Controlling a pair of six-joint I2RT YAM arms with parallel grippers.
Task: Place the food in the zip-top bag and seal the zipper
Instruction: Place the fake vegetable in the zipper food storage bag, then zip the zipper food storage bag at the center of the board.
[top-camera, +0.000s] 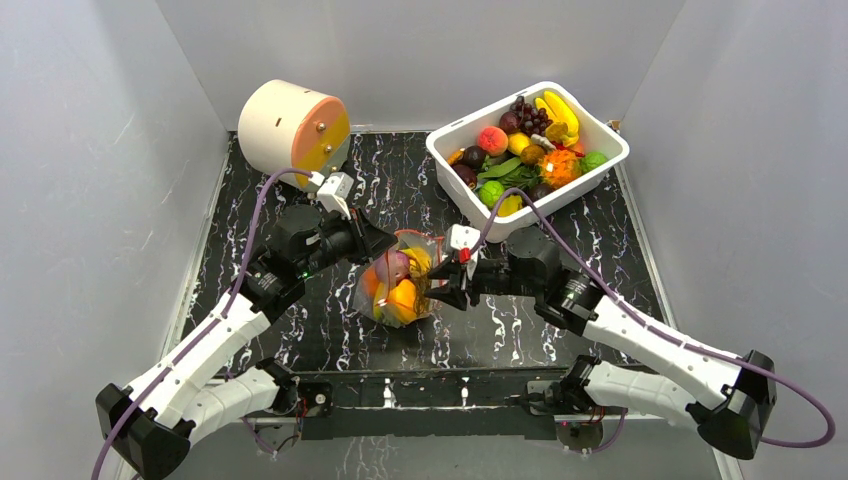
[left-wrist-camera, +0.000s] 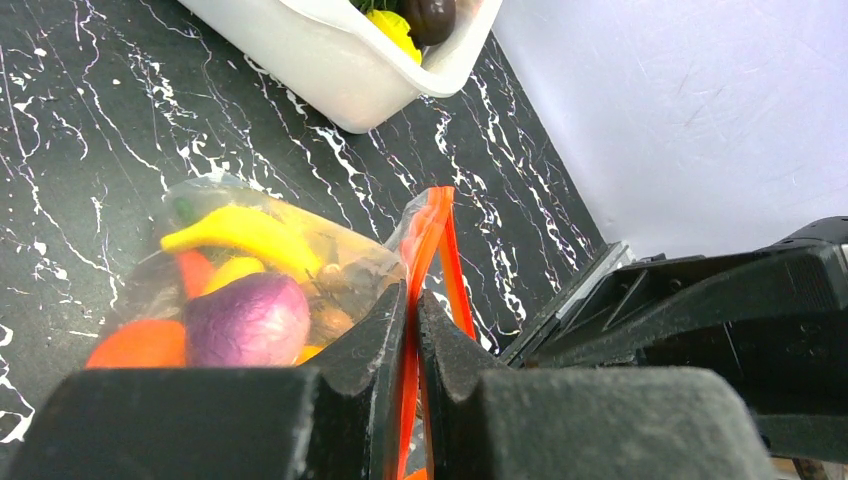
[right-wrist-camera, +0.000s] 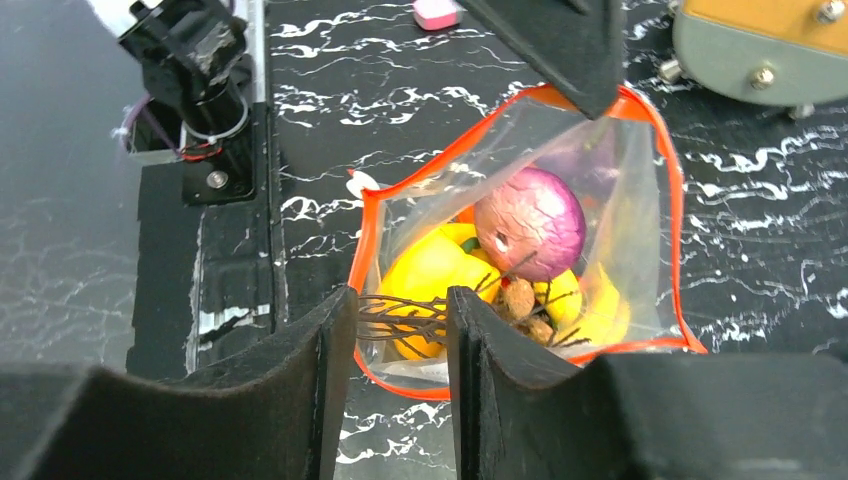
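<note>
The clear zip-top bag (top-camera: 398, 285) lies at the table's middle with its mouth held open. Inside is food: a purple round piece (right-wrist-camera: 530, 222), yellow pieces (right-wrist-camera: 432, 268), an orange piece (top-camera: 403, 298) and a brown stem. My left gripper (left-wrist-camera: 411, 295) is shut on the orange-red zipper (left-wrist-camera: 441, 235) at the bag's far rim; it also shows in the top view (top-camera: 383, 243). My right gripper (right-wrist-camera: 398, 305) is open. Its fingers (right-wrist-camera: 325, 350) stand either side of the near corner of the zipper rim (right-wrist-camera: 405, 385), with the stem between them.
A white tub (top-camera: 590, 128) with more toy fruits and vegetables stands at the back right. A cream cylinder with an orange face (top-camera: 293, 127) stands at the back left. Grey walls close in the black marbled table (top-camera: 330, 330).
</note>
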